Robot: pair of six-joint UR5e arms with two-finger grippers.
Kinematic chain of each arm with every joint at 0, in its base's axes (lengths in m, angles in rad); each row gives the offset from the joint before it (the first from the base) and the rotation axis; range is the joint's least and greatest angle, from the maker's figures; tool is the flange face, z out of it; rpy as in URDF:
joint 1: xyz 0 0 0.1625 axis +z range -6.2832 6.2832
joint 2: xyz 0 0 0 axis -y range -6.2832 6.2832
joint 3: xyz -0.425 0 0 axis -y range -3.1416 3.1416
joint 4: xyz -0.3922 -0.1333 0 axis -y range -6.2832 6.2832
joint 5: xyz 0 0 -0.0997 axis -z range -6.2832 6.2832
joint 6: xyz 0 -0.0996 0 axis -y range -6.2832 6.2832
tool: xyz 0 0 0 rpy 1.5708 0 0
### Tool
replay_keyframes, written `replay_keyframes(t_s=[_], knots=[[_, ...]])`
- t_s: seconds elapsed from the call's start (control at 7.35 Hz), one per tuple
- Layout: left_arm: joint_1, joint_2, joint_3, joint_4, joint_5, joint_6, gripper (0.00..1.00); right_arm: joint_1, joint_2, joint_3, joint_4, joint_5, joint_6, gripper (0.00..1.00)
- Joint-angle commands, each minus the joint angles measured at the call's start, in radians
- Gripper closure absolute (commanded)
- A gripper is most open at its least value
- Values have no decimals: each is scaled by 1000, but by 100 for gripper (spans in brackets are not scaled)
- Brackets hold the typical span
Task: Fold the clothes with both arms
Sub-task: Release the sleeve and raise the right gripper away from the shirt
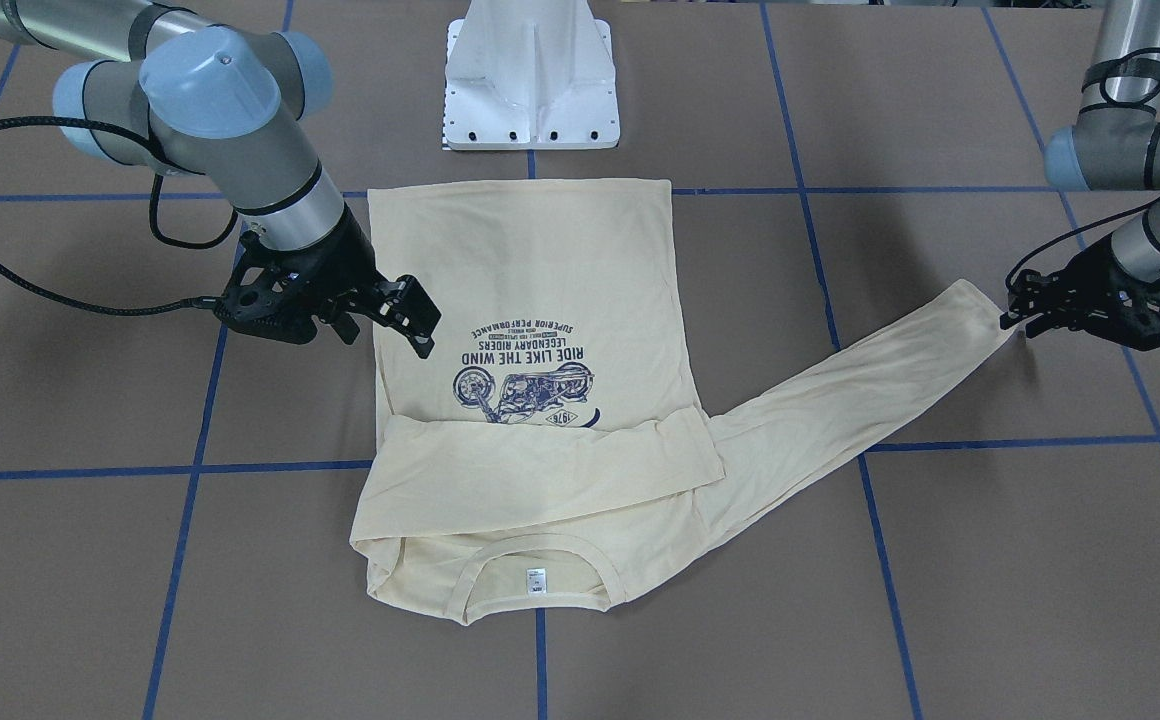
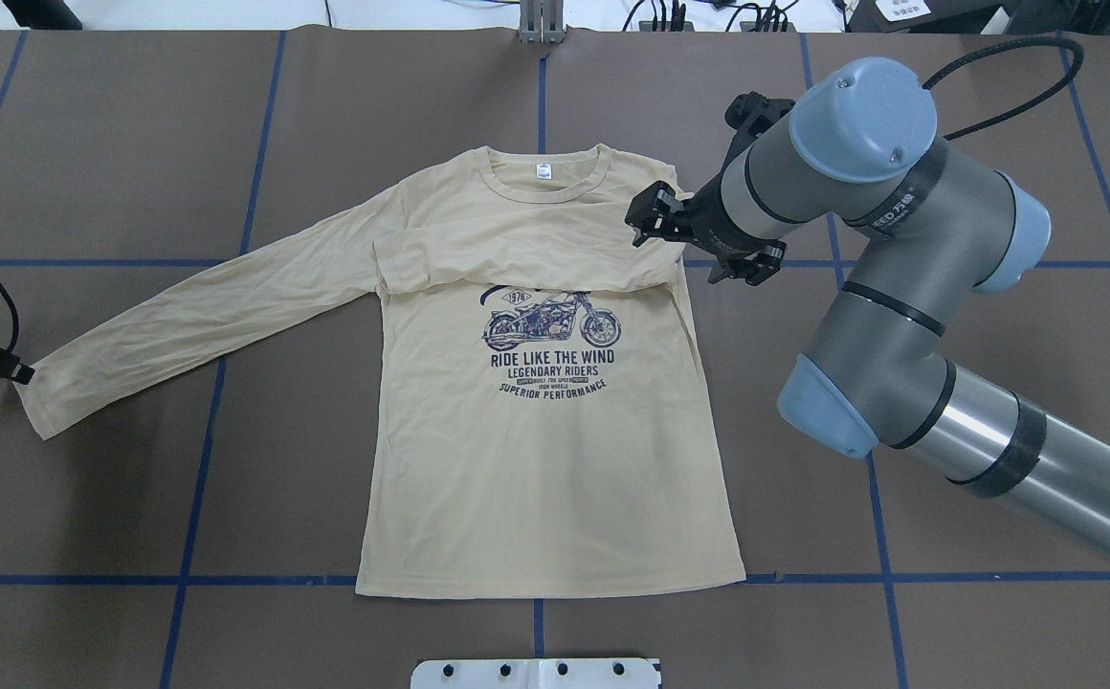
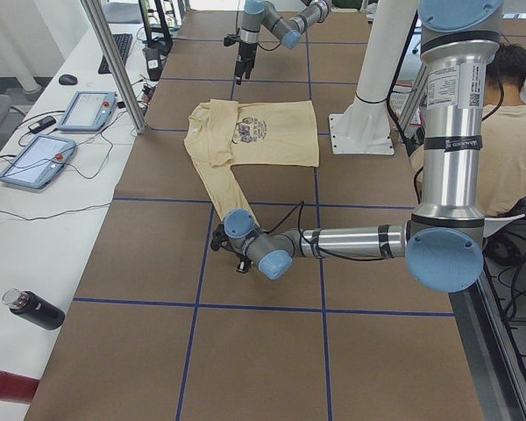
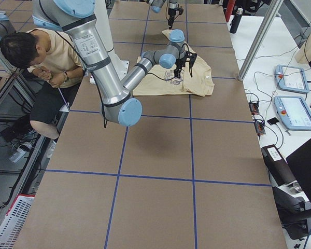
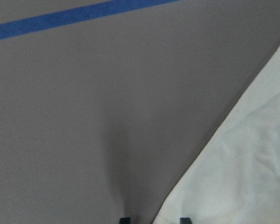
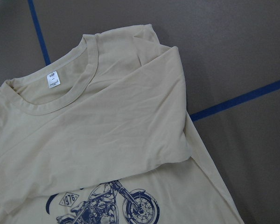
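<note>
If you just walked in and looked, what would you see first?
A pale yellow long-sleeved T-shirt lies flat in the middle of the brown table, with a navy motorcycle print on its chest. One sleeve is folded across the chest, and the other sleeve stretches out to the left gripper at its cuff. The big right arm reaches over the shirt's shoulder.

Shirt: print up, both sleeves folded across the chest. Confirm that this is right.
Not quite. Only one sleeve is folded across the chest of the shirt. The other sleeve lies stretched out on the table, its cuff at the left claw. The overhead view shows this. The print is up, as stated.
</note>
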Motion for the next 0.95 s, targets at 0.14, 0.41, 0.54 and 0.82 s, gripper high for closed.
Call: replay_keyframes(t_s=[0.14, 0.41, 0.54, 0.82], knots=[[3, 0, 0, -1, -3, 0, 57, 0, 2, 0, 0, 0, 0, 2], [6, 2, 0, -1, -3, -2, 58, 2, 2, 1, 0, 0, 0, 2], [8, 2, 0, 0, -3, 0, 58, 2, 0, 9, 0, 0, 0, 2], [8, 2, 1, 0, -3, -2, 84, 2, -1, 12, -2, 0, 0, 2]])
